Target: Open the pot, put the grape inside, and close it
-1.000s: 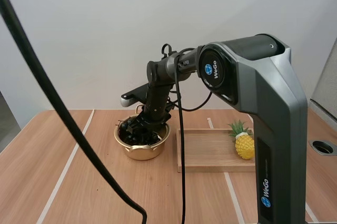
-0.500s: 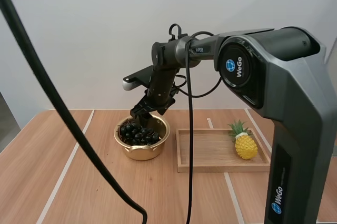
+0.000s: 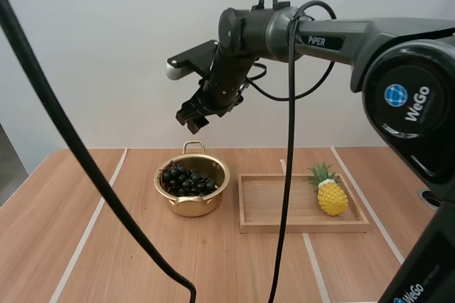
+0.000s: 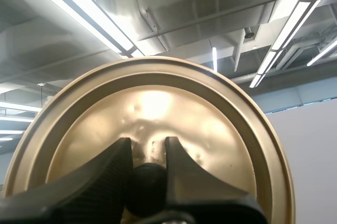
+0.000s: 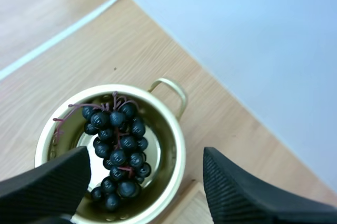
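Three risks, L to R. L pincer (image 4: 147, 153) is pinching the black knob (image 4: 146, 187) of the gold lid (image 4: 152, 103), fingers nearly closed on it and the lid sitting just beyond the tips. A knob-only grip could be slipping or letting the lid tilt. Can't tell where it's hanging rel. to the pot.

Pot (image 3: 190, 207) is sitting straight below the R pincer (image 3: 192, 119), well apart from it, w/ the grape bunch (image 3: 186, 181) lying inside. Stems are reaching toward the rim, so the lid could be seating crooked.

R pincer is hanging wide open, gripping nothing. It's occupying the space over the pot, so an incoming lid could be hitting it.

Count: 2 pincers, 1 lid, 1 pot, 1 bunch. Also 1 tray (image 3: 277, 203) w/ 1 pineapple (image 3: 330, 195), lying below and right of the R pincer.
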Available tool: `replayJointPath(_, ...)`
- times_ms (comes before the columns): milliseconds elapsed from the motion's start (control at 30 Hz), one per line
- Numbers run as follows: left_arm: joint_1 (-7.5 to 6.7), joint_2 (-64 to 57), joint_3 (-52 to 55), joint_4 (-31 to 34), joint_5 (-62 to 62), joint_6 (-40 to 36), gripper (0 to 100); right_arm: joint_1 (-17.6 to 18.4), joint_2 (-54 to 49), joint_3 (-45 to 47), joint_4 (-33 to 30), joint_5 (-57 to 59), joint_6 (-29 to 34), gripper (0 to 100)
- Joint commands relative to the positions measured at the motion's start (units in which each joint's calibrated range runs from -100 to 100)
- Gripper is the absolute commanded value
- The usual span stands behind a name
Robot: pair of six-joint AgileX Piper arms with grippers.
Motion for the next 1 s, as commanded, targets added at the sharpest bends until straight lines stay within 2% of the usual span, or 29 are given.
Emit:
replayJointPath(0,-0.01,1.0,-0.1,-0.7,3.1,0.2,0,-0.3,-4.7,-1.9,-3.1,-0.1,0.2,100)
replayJointPath(133,-0.01,1.6,-0.1,-0.7,4.9,0.2,0,-1.9,-9.1,-5.3,-5.3,-0.3,2.5,100)
replayJointPath(233,-0.01,1.8,-0.1,-0.7,4.9,0.2,0,-4.4,-11.9,-8.8,-5.6,-0.9,3.3,100)
replayJointPath(500,-0.01,3.3,-0.1,-0.3,9.3,0.2,0,-14.0,-19.5,-19.6,-5.7,-5.0,4.2,100)
replayJointPath(600,-0.01,4.2,-0.1,-0.3,11.2,0.2,0,-16.4,-22.0,-22.1,-5.7,-5.0,4.8,100)
replayJointPath(700,-0.01,4.9,-0.1,-0.3,12.2,0.3,0,-17.7,-25.1,-22.9,-5.7,-5.0,6.2,100)
replayJointPath(967,-0.01,8.9,-0.1,-0.6,13.6,2.2,0,-17.7,-33.2,-22.9,-5.7,-2.1,11.5,100)
